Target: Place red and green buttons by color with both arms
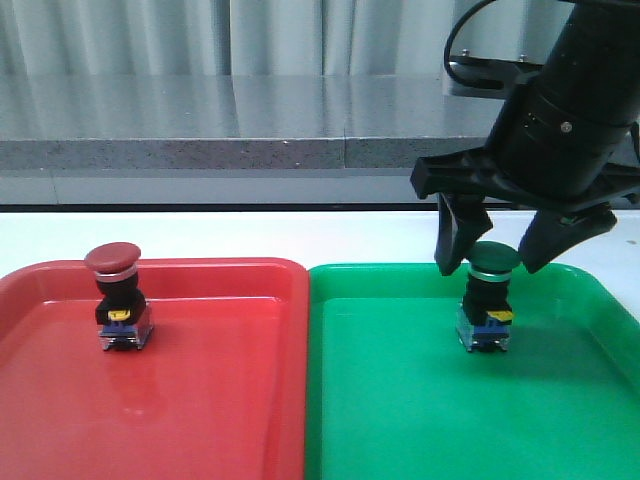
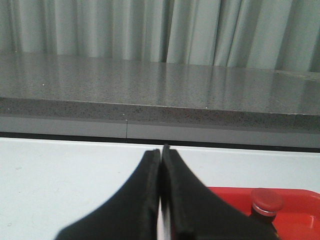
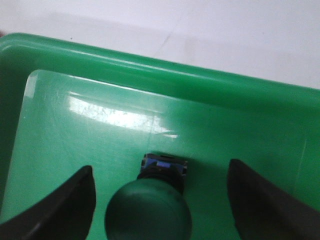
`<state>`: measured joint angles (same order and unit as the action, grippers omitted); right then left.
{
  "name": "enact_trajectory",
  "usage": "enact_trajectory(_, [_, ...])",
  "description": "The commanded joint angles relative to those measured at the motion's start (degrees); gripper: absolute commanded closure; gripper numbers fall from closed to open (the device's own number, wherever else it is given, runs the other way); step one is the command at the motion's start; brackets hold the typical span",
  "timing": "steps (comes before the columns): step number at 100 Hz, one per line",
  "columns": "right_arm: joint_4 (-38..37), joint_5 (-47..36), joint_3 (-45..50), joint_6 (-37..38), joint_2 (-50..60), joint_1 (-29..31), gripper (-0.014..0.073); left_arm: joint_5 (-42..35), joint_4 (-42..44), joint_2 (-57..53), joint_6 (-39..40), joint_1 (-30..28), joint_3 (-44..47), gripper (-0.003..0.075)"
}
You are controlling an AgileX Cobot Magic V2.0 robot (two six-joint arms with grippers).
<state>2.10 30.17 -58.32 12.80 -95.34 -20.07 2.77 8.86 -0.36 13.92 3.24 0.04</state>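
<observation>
Red button (image 1: 113,258) stands upright in the red tray (image 1: 230,400); the left gripper (image 2: 161,200), off beside it, is closed on nothing. Rightward, the green button (image 1: 492,260) stands in the green tray (image 1: 400,420), the right gripper (image 1: 497,250) spread wide astride its cap, gripping nothing. Lift straight up, as the far rim (image 3: 150,67) sits near.

The right gripper (image 1: 497,248) points steeply downward from its thick black arm with fingers spread wide apart, while the left gripper (image 2: 161,200) has fingers pressed together.
</observation>
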Motion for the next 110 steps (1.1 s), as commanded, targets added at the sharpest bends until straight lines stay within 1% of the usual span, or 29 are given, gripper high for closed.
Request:
enact_trajectory(1, [0.24, -2.1, -1.36, -0.09, 2.51, 0.02, 0.0013, -4.75, -0.49, -1.72, 0.09, -0.06, 2.42, 0.0739])
enact_trajectory(17, [0.24, -3.75, -1.36, -0.09, 5.02, 0.02, 0.0013, -4.75, -0.49, -1.72, 0.09, -0.06, 2.42, 0.0739])
enact_trajectory(37, [-2.1, -6.9, -1.36, -0.09, 11.94, 0.02, 0.0013, -4.75, -0.49, -1.72, 0.09, -0.06, 2.42, 0.0739])
enact_trajectory(59, [-8.72, -8.32, -0.27, -0.09, 20.93, 0.09, 0.0013, -4.75, -0.49, -1.72, 0.09, -0.06, 2.42, 0.074])
enact_trajectory(68, [-9.9, -9.72, 1.49, -0.09, 25.07, 0.51, 0.0013, -4.75, -0.49, -1.72, 0.09, -0.06, 2.42, 0.0739])
enact_trajectory(81, [-9.9, -11.92, 5.55, -0.09, 31.49, 3.07, 0.0013, -4.75, -0.49, -1.72, 0.09, -0.06, 2.42, 0.0739])
enact_trajectory(99, [-10.76, -11.98, 11.51, -0.09, 40.68, 7.25, 0.0013, -4.75, -0.49, -1.72, 0.09, -0.06, 2.42, 0.0739])
enact_trajectory(110, [-11.21, -11.85, 15.21, -0.09, 47.01, 8.74, 0.0013, -4.75, -0.49, -1.72, 0.09, -0.06, 2.42, 0.0739])
